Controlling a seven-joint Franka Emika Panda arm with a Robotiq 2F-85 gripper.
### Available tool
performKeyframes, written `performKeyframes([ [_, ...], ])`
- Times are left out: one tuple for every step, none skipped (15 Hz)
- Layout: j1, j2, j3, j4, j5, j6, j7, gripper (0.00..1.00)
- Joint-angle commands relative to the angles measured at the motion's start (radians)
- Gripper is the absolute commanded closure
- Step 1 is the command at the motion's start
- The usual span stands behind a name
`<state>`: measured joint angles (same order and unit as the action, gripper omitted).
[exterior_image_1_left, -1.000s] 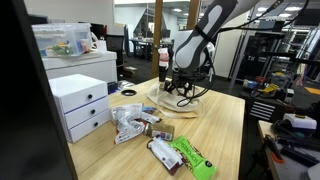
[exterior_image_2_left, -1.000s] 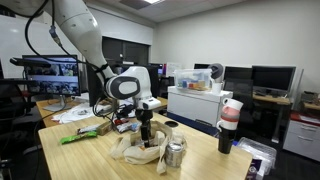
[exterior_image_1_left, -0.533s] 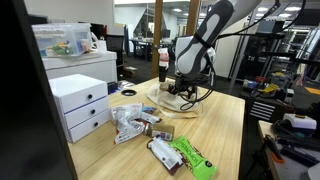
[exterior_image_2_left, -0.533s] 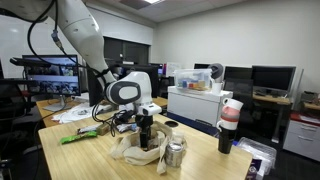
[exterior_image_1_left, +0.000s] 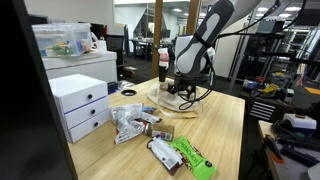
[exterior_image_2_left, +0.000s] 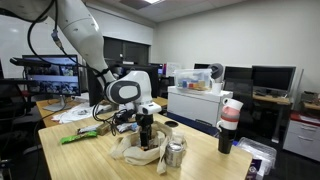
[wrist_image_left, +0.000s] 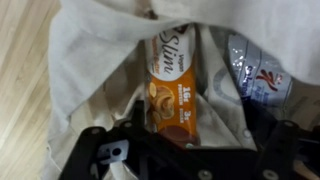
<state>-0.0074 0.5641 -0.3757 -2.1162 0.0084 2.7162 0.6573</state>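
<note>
Snack bar (wrist_image_left: 172, 95) below hand (exterior_image_2_left: 147, 132); hand slightly lower.

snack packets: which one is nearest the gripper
The orange Slim bar inside the cloth bag, under the gripper; the green packet lies apart on the table.

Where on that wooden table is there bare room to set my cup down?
The widest bare wood lies along the table edge, between the green packet and the cloth bag. It is crowded between the white drawers and the snack packets, and around the bag, where the hand and a can sit.
</note>
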Motion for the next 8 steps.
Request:
performKeyframes([
  [0.013,-0.036,-0.009,-0.038,0.006,0.032,0.021,0.00],
  [0.011,-0.041,-0.005,-0.042,0.010,0.040,0.018,0.00],
  [0.007,-0.045,-0.002,-0.045,0.015,0.053,0.015,0.00],
  [0.006,-0.048,0.000,-0.048,0.019,0.066,0.013,0.00],
  [0.003,-0.051,0.003,-0.051,0.025,0.081,0.011,0.00],
  [0.005,-0.055,0.002,-0.058,0.027,0.100,0.012,0.00],
  [0.010,-0.056,-0.002,-0.064,0.026,0.120,0.014,0.00],
  [0.012,-0.059,-0.004,-0.072,0.030,0.142,0.015,0.00],
])
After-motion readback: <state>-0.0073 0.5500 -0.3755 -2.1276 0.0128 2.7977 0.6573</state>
